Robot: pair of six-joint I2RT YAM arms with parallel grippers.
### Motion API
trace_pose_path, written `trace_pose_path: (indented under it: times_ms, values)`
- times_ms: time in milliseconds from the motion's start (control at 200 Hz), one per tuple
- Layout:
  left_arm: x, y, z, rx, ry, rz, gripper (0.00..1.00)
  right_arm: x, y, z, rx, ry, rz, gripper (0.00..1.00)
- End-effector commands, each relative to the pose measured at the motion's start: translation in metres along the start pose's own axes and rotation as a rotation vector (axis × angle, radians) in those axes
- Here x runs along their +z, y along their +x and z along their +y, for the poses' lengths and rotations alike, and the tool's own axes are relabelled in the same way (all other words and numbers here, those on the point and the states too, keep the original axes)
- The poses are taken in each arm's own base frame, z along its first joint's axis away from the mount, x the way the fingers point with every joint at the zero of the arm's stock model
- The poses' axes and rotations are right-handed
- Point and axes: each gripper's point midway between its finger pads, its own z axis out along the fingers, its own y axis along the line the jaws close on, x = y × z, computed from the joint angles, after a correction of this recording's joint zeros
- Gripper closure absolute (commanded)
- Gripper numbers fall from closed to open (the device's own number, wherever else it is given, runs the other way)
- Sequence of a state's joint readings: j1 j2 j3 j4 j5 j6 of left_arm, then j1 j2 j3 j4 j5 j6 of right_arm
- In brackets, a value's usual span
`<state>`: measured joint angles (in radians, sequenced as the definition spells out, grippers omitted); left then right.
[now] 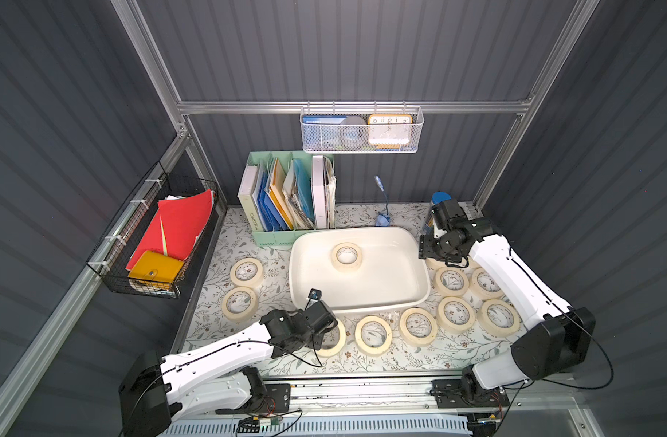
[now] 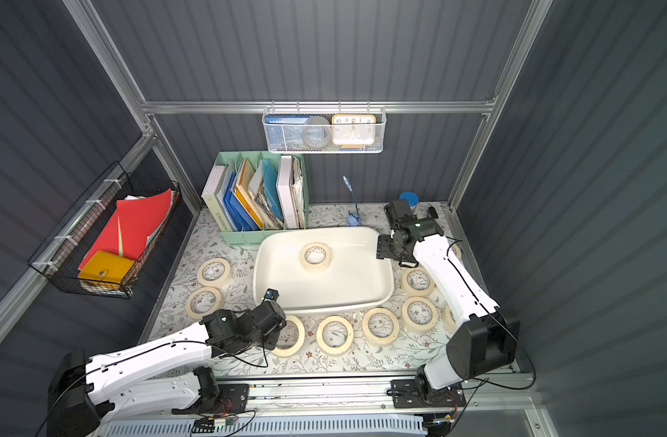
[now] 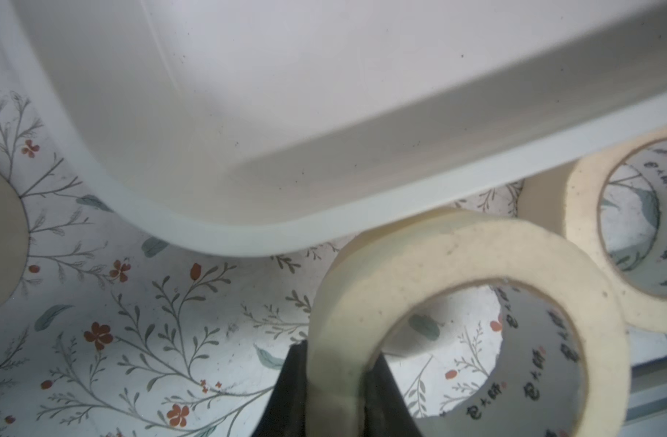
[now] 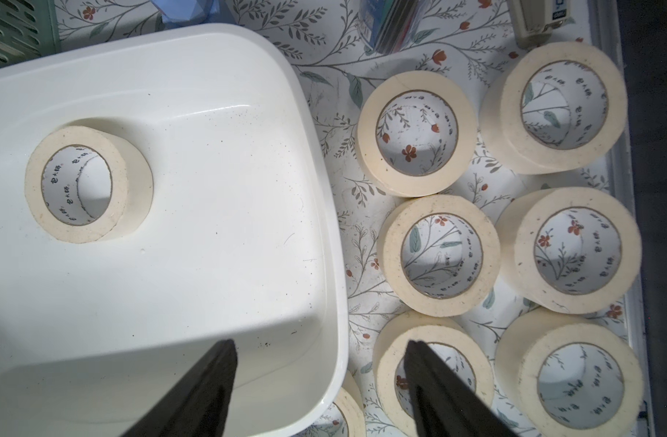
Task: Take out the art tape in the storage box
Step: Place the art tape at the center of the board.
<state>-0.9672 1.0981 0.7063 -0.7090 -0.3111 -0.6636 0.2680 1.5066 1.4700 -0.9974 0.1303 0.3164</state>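
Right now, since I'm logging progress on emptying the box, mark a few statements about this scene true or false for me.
1. Exactly one roll of art tape lies in the storage box. True.
2. The left gripper is open and empty. False: it is shut on the wall of a second roll, outside the box by its near rim.
3. The right gripper is open and holds nothing. True.
4. The mint-green file organiser stands between the box and the robot. False: it stands behind the box, by the back wall.
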Motion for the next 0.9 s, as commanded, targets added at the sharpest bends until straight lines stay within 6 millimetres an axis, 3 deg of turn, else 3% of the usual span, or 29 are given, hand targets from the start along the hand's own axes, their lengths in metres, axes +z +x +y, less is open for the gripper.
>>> trace_pose_path:
  times_ms: [0,120,325,425,515,615,725,896]
  values:
    - [0.012,-0.019,-0.015,-0.045,0.039,-0.083,1.00,0.000,0.000,-0.004,-0.004,0.017,0.009,0.24]
    - [0.026,-0.016,-0.023,-0.019,0.039,-0.049,1.00,0.002,-0.001,-0.003,-0.004,0.012,0.013,0.24]
    - [0.033,-0.016,-0.019,-0.002,0.009,-0.039,1.00,0.002,0.000,-0.003,-0.009,0.008,0.014,0.24]
    - [0.030,-0.017,-0.019,0.007,0.004,-0.032,0.67,0.002,0.000,0.000,-0.011,-0.002,0.016,0.24]
    - [0.029,-0.018,-0.019,0.010,0.006,-0.032,0.48,0.004,0.000,0.002,-0.013,-0.012,0.022,0.24]
    - [0.027,-0.019,-0.019,0.011,0.006,-0.030,0.40,0.005,0.002,0.006,-0.017,-0.032,0.032,0.24]
    - [0.019,-0.026,-0.021,0.012,0.014,-0.040,0.39,0.006,0.004,0.019,-0.038,-0.081,0.051,0.24]
    - [-0.025,-0.065,-0.025,0.026,0.024,-0.124,0.38,0.016,0.006,0.069,-0.148,-0.128,0.084,0.25]
